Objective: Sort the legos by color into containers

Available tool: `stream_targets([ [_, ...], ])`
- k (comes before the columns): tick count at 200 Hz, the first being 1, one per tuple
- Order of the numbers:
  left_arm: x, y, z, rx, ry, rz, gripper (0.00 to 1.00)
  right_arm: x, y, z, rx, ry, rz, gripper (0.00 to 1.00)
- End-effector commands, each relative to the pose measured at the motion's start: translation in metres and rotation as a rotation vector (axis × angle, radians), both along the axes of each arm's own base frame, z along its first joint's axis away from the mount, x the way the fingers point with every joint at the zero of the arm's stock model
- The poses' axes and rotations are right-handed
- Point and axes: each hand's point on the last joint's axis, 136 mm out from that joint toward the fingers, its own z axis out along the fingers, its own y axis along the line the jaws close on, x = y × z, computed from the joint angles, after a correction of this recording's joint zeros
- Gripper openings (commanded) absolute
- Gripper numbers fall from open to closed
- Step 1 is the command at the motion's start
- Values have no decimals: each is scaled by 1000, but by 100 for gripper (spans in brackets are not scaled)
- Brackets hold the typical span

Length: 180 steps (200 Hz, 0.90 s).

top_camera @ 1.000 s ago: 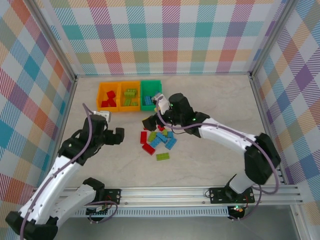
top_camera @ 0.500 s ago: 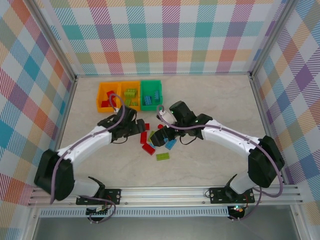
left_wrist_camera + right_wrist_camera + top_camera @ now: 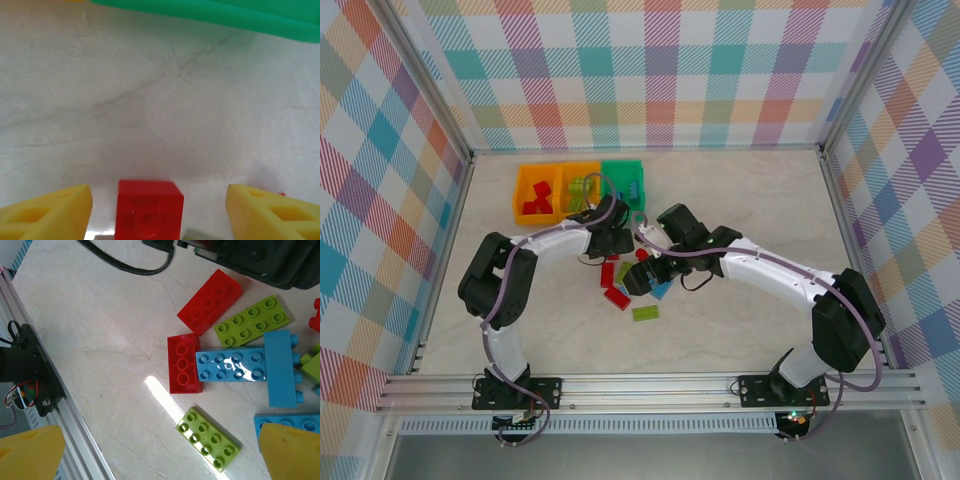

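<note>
Legos (image 3: 645, 313) lie in a loose red, lime and blue heap on the tabletop (image 3: 750, 200), just near of two orange bins (image 3: 525, 180) and a green bin (image 3: 625, 170) at the back, just left of centre. Left fingers (image 3: 50, 212) stand wide apart with a small red brick (image 3: 150, 212) between them, touching neither, close to the green bin's wall. Right fingers (image 3: 30, 452) hang spread wide above the heap.
</note>
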Motion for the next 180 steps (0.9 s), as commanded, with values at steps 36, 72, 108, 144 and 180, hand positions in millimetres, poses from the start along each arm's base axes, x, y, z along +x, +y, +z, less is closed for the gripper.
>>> stream_targets([
  [36,-3,-3,-10,22,15,-11,41,-7,-7,13,26,-7,-33,100],
  [72,-10,4,11,23,-23,-5,26,-2,-6,19,40,-16,-57,100],
  [108,-9,27,71,67,-168,14,25,7,-15,32,44,-96,-113,100],
  [144,15,83,127,191,-334,110,23,9,-26,45,82,-180,-163,100],
  [180,61,158,140,241,-376,315,23,5,-33,46,92,-188,-181,100],
])
